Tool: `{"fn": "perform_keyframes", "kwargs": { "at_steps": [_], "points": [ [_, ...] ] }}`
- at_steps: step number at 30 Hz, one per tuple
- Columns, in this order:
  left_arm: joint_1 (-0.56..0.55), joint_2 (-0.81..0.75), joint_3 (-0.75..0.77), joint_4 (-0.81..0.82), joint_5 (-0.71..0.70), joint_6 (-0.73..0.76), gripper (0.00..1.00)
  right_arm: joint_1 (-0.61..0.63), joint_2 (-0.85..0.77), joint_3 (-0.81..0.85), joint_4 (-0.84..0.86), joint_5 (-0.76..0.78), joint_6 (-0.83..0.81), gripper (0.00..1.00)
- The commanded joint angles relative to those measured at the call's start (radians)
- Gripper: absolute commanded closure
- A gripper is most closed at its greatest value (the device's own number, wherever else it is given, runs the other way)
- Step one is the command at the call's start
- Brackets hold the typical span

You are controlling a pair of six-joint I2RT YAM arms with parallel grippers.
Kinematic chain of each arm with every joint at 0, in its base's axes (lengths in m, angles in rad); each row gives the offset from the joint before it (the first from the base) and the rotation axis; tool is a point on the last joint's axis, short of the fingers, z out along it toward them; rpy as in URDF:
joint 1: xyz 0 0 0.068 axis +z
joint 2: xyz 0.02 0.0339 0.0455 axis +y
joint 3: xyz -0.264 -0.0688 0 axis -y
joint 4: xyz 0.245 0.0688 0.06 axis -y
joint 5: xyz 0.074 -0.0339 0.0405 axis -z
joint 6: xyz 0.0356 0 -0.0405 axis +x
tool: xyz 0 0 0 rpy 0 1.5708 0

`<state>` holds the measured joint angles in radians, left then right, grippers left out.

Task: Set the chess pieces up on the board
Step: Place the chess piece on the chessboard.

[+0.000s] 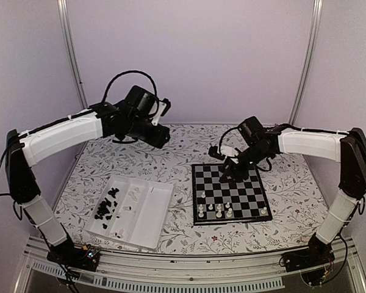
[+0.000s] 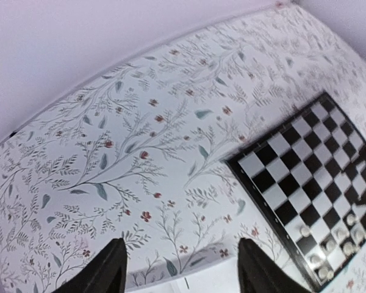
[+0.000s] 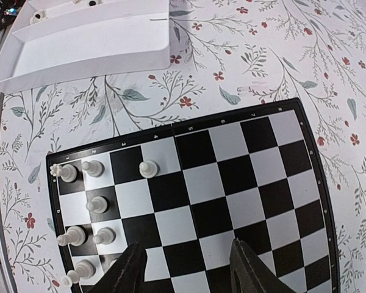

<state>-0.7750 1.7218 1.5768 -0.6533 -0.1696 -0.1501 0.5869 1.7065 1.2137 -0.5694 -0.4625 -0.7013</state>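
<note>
Both tools stood part-open and empty. The left tool (image 2: 182,253) showed only flowered cloth and the white tray's edge between its two dark fingers, and the right tool (image 3: 188,250) showed only board squares between its own.

Nearest the arm bases, on the left, lay the white rectangular plastic compartment tray (image 1: 154,210). The small black plastic chess pieces (image 1: 107,207) were heaped loose in its left compartment. A few pale ones lay beside them.

To its right, apart from the tray, sat the flat square chessboard with black and silver-grey checks (image 1: 235,186). A handful of cream-white plastic chess pieces (image 3: 97,204) stood upright on its near rows, and the far rows were bare. The right tool hovered above the far side of the board. Farther back, the left tool hung high over the floral-patterned tabletop (image 1: 171,152), well away from the tray.

With nothing held, the step in hand looked like fetching the next piece. The left tool seemed the better placed for the tray. It should have dropped straight down on one piece lying clear of the heap and pinched it by the body. On the board, the piece needed lowering upright into the middle of its square and releasing only once it was seated. The approach should have stayed away from the standing cream row, which a passing finger would likely tip.
</note>
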Motion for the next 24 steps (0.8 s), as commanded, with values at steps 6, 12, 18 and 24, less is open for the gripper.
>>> {"fn": "perform_keyframes", "kwargs": {
  "at_steps": [6,12,18,24],
  "points": [
    [0.237,-0.256,-0.495,0.669,0.085,-0.027,0.29,0.103,0.193,0.184,-0.109,0.023,-0.027,0.51],
    [0.313,-0.279,-0.496,0.666,0.221,-0.095,0.32,0.148,0.271,0.236,-0.133,0.038,-0.023,0.51],
    [0.319,-0.304,-0.501,0.656,0.214,-0.089,0.32,0.166,0.333,0.284,-0.149,0.035,0.004,0.53],
    [0.319,-0.305,-0.500,0.656,0.217,-0.084,0.32,0.169,0.355,0.294,-0.153,0.024,0.009,0.61]
  ]
}}
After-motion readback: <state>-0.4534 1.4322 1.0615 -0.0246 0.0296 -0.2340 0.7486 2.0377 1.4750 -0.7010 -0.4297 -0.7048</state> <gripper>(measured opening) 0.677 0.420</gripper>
